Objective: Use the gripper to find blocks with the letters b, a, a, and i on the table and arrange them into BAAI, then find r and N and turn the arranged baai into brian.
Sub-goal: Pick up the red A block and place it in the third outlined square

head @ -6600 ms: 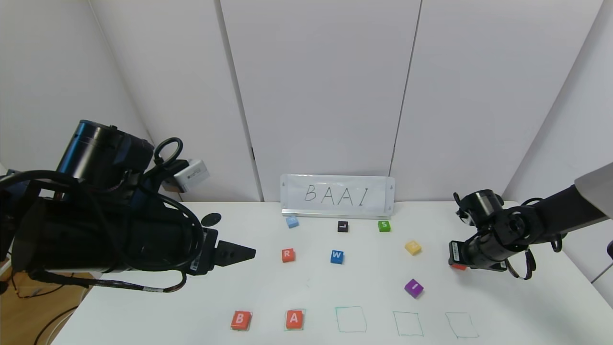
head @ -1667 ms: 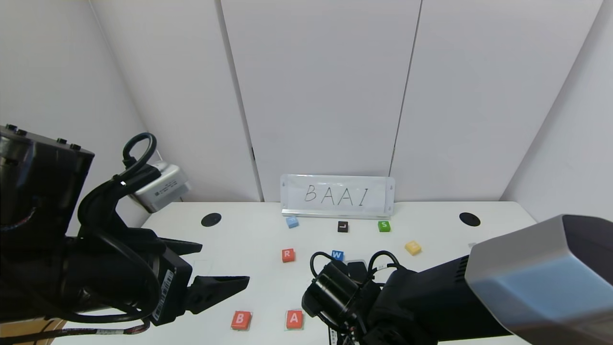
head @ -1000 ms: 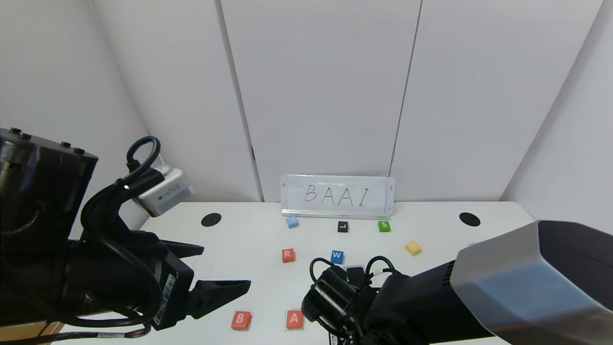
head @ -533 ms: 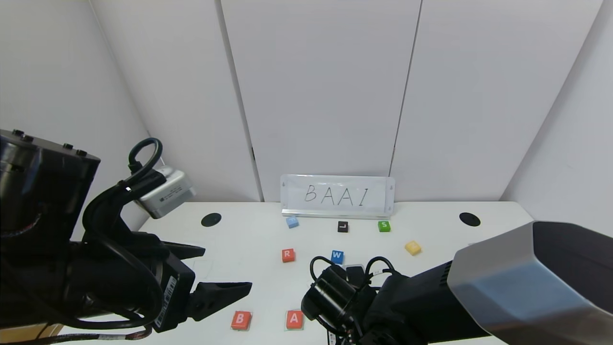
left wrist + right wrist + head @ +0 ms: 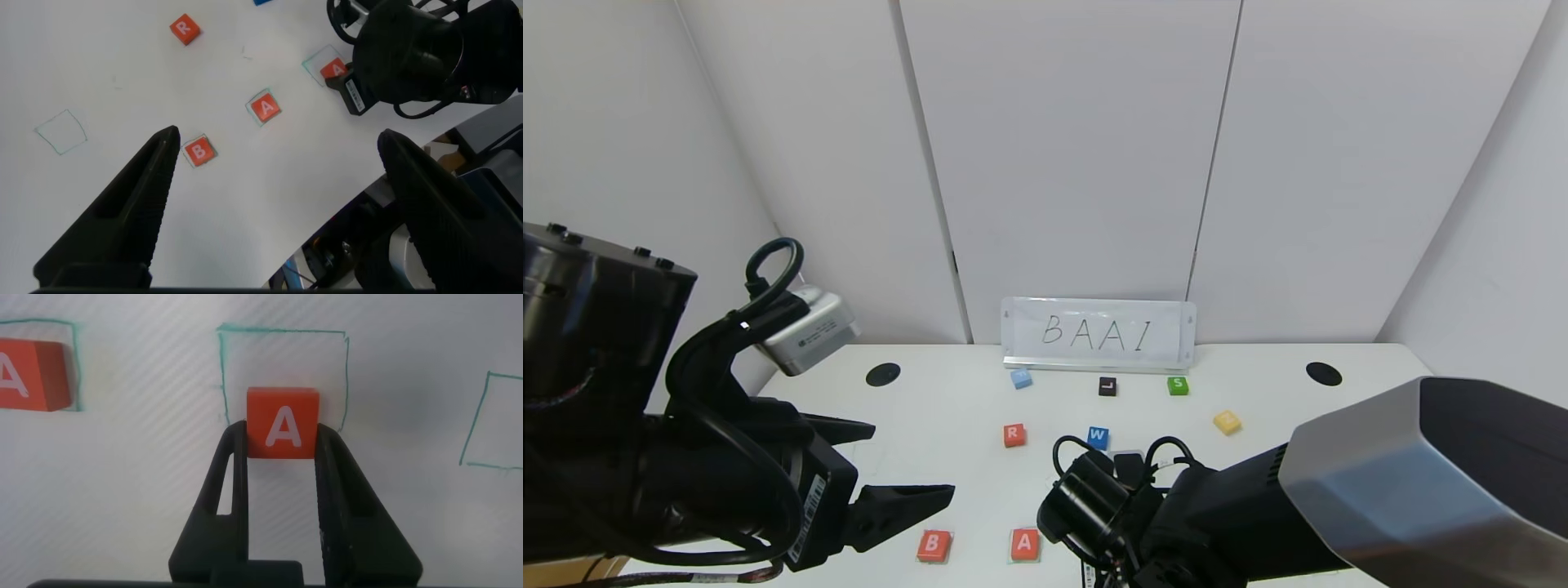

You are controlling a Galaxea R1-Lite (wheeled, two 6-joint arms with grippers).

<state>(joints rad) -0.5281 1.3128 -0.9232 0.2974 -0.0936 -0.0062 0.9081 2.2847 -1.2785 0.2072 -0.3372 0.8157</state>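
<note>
The left gripper [image 5: 882,482] is hanging above the near left part of the table [image 5: 947,408] with its two black fingers [image 5: 122,212] spread wide and nothing between them. Just beyond its lower fingertip the B block [image 5: 934,545] is sitting near the front edge, and right beside that the first A block [image 5: 1025,544] is lying in a thin teal square. Farther off from this claw, toward the wall, r [image 5: 1014,434] is resting alone on the white top, with a blue W cube [image 5: 1098,437] next to it and a pale blue cube [image 5: 1021,378], a black L cube [image 5: 1107,386] and a green S cube [image 5: 1177,385] lined up in front of a small whiteboard [image 5: 1098,335] that is showing BAAI. A yellow cube [image 5: 1227,421] is lying off to the right, and two black round holes [image 5: 882,374] are marking the far corners below plain white wall panels. The right gripper [image 5: 282,453] is reaching low over the front edge, its fingers pinching the second A block [image 5: 283,422], which is sitting inside the teal square [image 5: 282,343] next to the first A. An empty teal square [image 5: 490,416] is lying just past it.
</note>
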